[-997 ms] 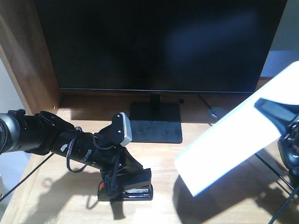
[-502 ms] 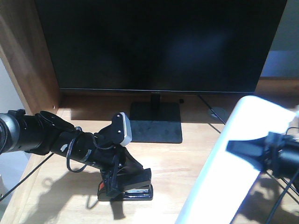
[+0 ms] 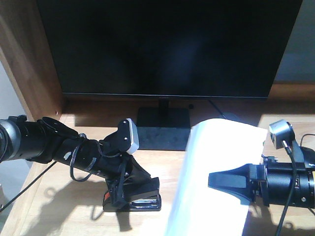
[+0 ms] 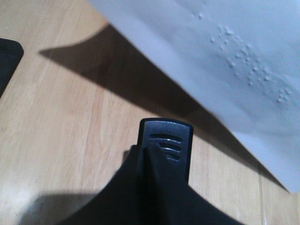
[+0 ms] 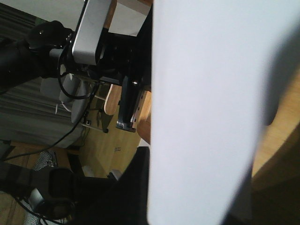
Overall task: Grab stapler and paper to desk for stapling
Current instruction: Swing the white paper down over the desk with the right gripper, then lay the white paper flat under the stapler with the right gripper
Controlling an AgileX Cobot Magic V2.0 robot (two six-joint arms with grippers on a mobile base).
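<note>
Wooden desk (image 3: 83, 123) fills the view, with a big black monitor (image 3: 167, 44) at the back. One second ago the paper (image 3: 216, 162) was up high on the right side, tilted. Now it has swung in toward the middle, and its far edge is just beside the monitor stand (image 3: 164, 129). Its long side runs from there toward the camera. The right claw (image 3: 221, 181) reaches in from the right and is pinched tight on the paper, holding it a bit above the desk. The stapler (image 3: 135, 196) has not moved. It sits on the desk left of the paper, lying left to right, with its nose pointing at the paper. The left claw (image 3: 120, 191) is clamped on the stapler.
</note>
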